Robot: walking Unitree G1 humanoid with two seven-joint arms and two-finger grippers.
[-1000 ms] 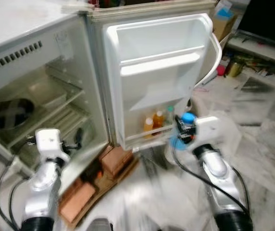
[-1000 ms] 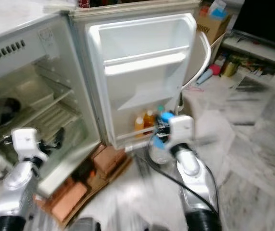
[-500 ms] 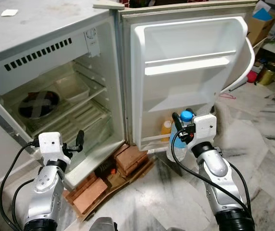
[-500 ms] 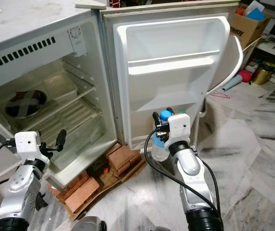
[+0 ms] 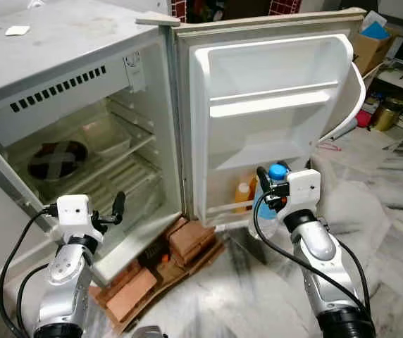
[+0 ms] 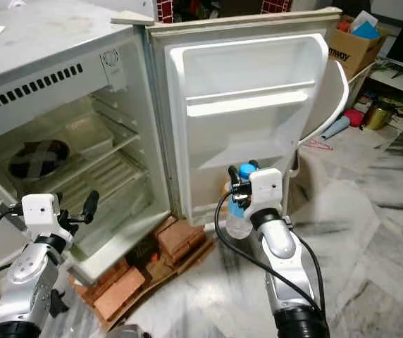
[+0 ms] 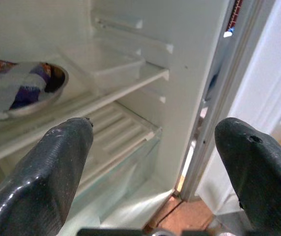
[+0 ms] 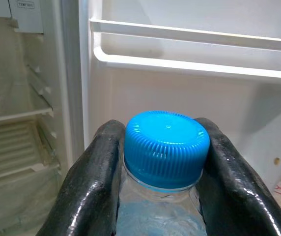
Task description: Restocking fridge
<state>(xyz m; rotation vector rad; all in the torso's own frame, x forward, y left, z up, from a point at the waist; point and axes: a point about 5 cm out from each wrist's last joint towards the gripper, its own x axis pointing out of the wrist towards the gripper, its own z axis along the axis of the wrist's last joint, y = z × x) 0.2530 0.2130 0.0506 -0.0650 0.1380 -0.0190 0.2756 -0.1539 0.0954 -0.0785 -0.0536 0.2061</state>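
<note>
My right gripper (image 5: 268, 186) is shut on a clear water bottle (image 5: 266, 211) with a blue cap (image 8: 166, 143), holding it upright by the neck just in front of the open fridge door's (image 5: 275, 113) bottom shelf. Orange bottles (image 5: 242, 195) stand in that door shelf. The fridge (image 5: 75, 120) is open, with a foil-taped bowl (image 5: 55, 156) and a clear tray (image 7: 101, 64) on its upper shelf. My left gripper (image 5: 119, 205) is open, held low before the fridge's lower shelf (image 7: 116, 132).
Bricks and cardboard (image 5: 177, 246) prop up the fridge at floor level. A white chair (image 5: 349, 105) stands behind the door. A cardboard box (image 6: 349, 46) and cans (image 5: 387, 113) sit at the right on the marble floor (image 5: 392, 232).
The camera has steadied and shifted slightly. My right gripper with the bottle stays close in front of the door's bottom shelf. The left arm holds its place.
</note>
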